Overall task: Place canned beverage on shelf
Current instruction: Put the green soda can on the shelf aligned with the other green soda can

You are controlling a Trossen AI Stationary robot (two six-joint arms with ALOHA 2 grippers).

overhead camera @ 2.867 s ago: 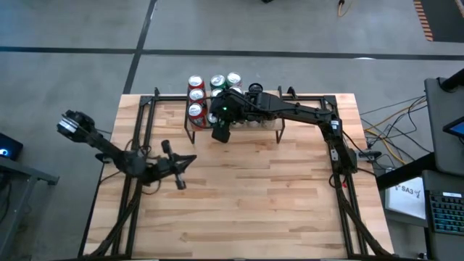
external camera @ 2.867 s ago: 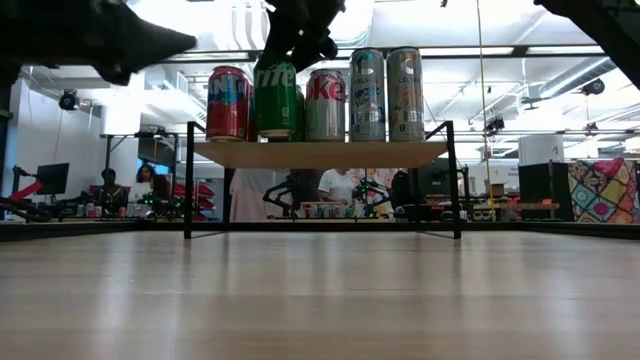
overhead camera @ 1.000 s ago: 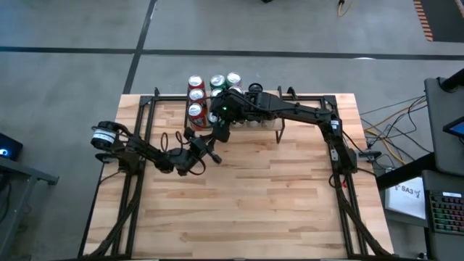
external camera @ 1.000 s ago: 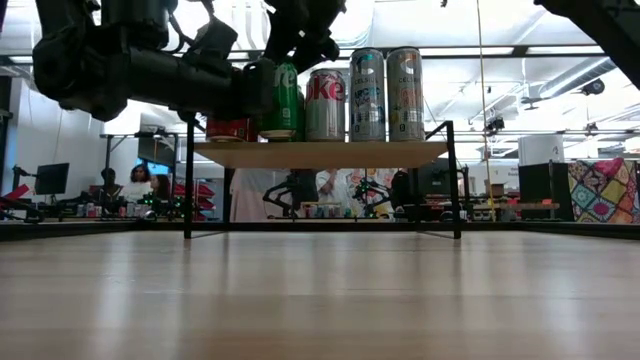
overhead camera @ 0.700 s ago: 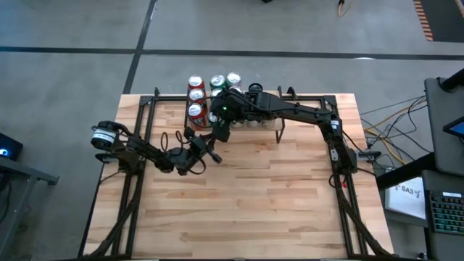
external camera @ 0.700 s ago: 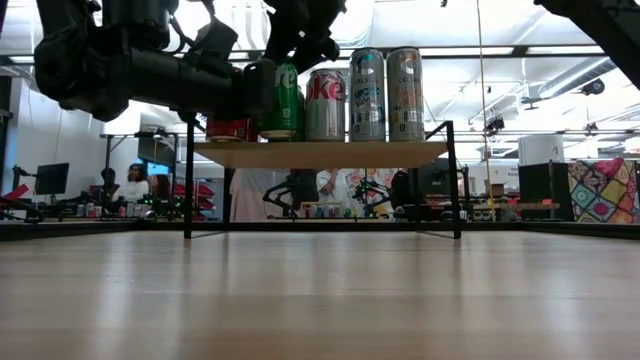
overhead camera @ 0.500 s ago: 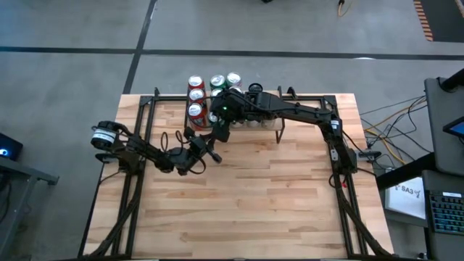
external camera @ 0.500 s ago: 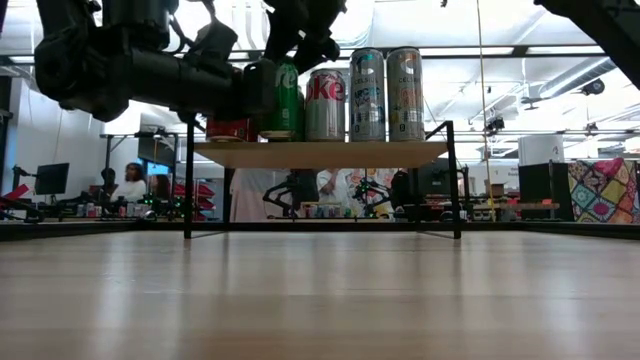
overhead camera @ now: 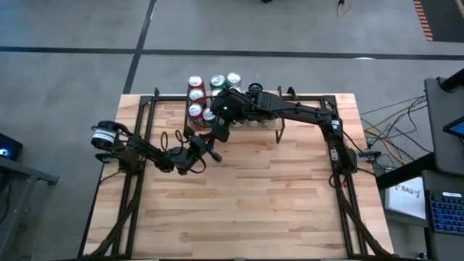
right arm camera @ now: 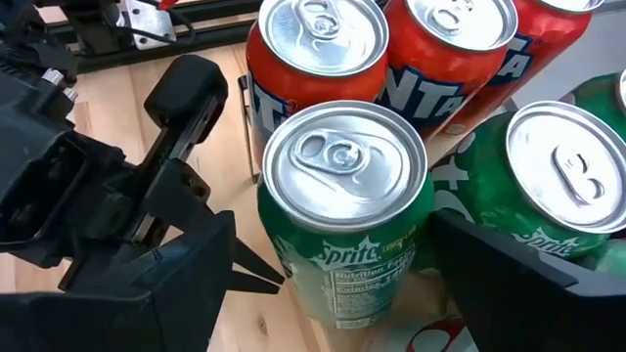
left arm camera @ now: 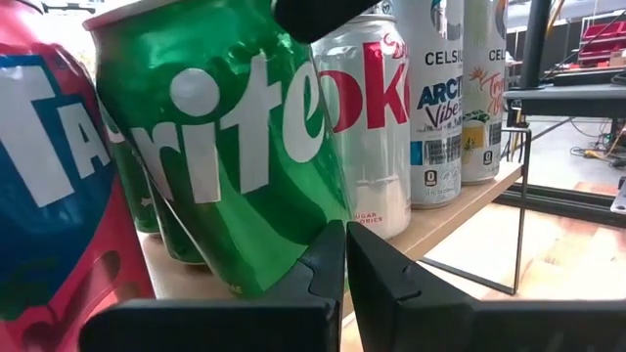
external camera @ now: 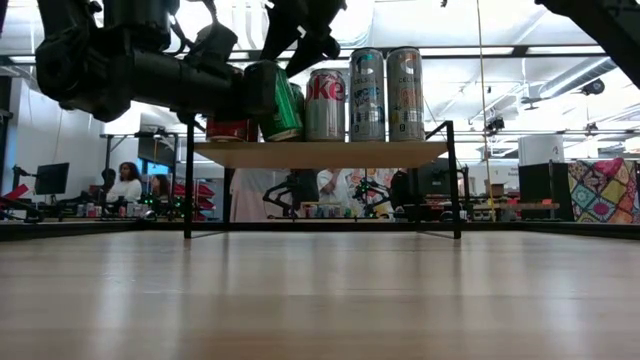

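Observation:
A green Sprite can (external camera: 277, 100) stands tilted at the near left edge of the shelf (external camera: 320, 153), its top leaning toward the table's left. My left gripper (left arm camera: 344, 262) is shut and level, with its tips at the can's lower side. My right gripper (right arm camera: 333, 284) reaches down from above and is open, one finger (right arm camera: 186, 269) on each side of the can (right arm camera: 342, 210). Behind and beside it on the shelf stand red Fanta cans (right arm camera: 313, 49), another green can (right arm camera: 562, 181), a Diet Coke can (external camera: 325, 105) and two tall Celsius cans (external camera: 386, 93). My left gripper's shut fingertips (left arm camera: 333, 249) lie against the Sprite can's side near its bottom rim (left arm camera: 284, 274), coming level from the table's near left. The can sits tilted with its base on the shelf board. My right gripper's fingers flank the can; I cannot tell whether either touches it.
The shelf's thin black legs (external camera: 188, 180) stand on the wooden tabletop (overhead camera: 246, 203) at its far middle. The packed cans crowd the shelf's left half. Black frame rails (overhead camera: 138, 123) run along both table sides. People and desks show in the room beyond.
The Sprite can has tipped from upright to a slant, its top going toward the table's left while its base stays on the shelf. My left gripper has moved toward the shelf; my right arm has kept its place.

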